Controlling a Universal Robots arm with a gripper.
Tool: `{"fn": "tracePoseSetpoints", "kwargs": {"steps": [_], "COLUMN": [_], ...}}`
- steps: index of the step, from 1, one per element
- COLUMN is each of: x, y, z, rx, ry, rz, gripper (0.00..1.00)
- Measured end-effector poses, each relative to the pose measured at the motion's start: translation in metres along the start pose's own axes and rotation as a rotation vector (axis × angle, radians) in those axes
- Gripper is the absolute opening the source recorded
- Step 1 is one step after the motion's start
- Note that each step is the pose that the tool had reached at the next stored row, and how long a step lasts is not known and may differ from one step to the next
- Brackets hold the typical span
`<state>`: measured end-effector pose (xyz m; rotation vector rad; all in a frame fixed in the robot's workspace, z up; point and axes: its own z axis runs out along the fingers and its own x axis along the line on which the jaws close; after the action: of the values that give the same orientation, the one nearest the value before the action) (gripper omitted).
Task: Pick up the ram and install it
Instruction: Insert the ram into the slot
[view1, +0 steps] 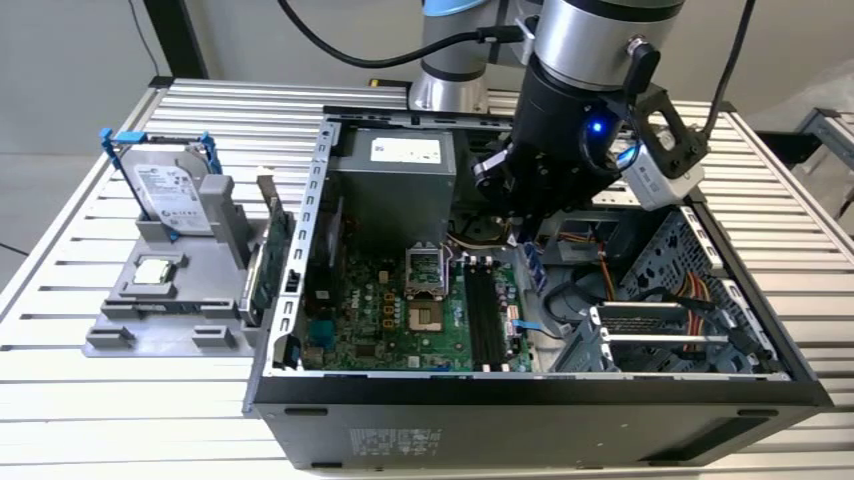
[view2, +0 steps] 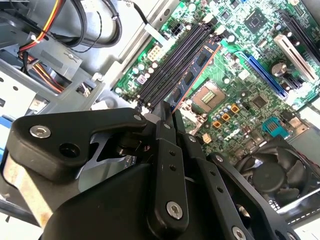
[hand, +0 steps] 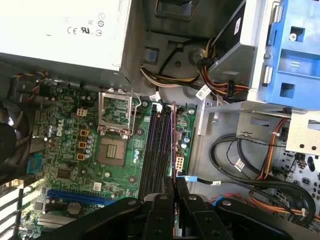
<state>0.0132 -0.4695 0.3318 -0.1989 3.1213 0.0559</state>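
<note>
My gripper (view1: 525, 232) hangs inside the open computer case (view1: 534, 395), over the motherboard (view1: 387, 320). In both wrist views its black fingers (hand: 165, 210) stand close together, shut on the ram (view2: 192, 75). The ram is a thin stick with a row of black chips. It runs away from the fingertips (view2: 167, 112), in line with the black memory slots (view2: 172, 62) and just beside them. In the first wrist view the ram (hand: 173, 145) shows edge-on, along the outermost of the memory slots (hand: 157, 150). Whether it touches a slot I cannot tell.
A grey power supply (view1: 394, 190) fills the back of the case. The processor socket (hand: 116, 150) lies beside the slots. Cables (hand: 250, 150) and a blue drive cage (hand: 295, 55) crowd the other side. Outside, a grey rack (view1: 167, 310) holds a hard drive (view1: 167, 195) and a green card (view1: 274, 265).
</note>
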Motion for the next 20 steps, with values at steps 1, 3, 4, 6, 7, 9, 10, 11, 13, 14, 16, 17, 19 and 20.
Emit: {"fn": "tracePoseSetpoints", "kwargs": {"steps": [1, 3, 4, 6, 7, 9, 10, 11, 13, 14, 16, 17, 19, 20], "x": [0.0000, 0.0000, 0.0000, 0.0000, 0.0000, 0.0000, 0.0000, 0.0000, 0.0000, 0.0000, 0.0001, 0.0001, 0.0000, 0.0000], "y": [0.0000, 0.0000, 0.0000, 0.0000, 0.0000, 0.0000, 0.0000, 0.0000, 0.0000, 0.0000, 0.0000, -0.0001, -0.0001, -0.0001], "z": [0.0003, 0.0005, 0.0005, 0.0007, 0.0010, 0.0010, 0.0010, 0.0010, 0.0011, 0.0012, 0.0020, 0.0024, 0.0035, 0.0037], "rx": [-0.0001, -0.0001, -0.0001, -0.0001, -0.0001, -0.0001, 0.0000, 0.0000, 0.0000, 0.0000, -0.0002, 0.0003, 0.0008, 0.0012], "ry": [0.0000, 0.0000, 0.0000, 0.0000, 0.0000, 0.0000, 0.0000, 0.0000, 0.0000, -0.0001, -0.0009, -0.0012, -0.0022, -0.0025], "rz": [0.000, 0.000, 0.000, 0.000, 0.000, 0.000, 0.000, 0.000, 0.000, 0.003, 0.019, 0.032, 0.060, 0.073], "gripper": [0.00, 0.00, 0.00, 0.00, 0.00, 0.00, 0.00, 0.00, 0.00, 0.00, 0.00, 0.00, 0.00, 0.00]}}
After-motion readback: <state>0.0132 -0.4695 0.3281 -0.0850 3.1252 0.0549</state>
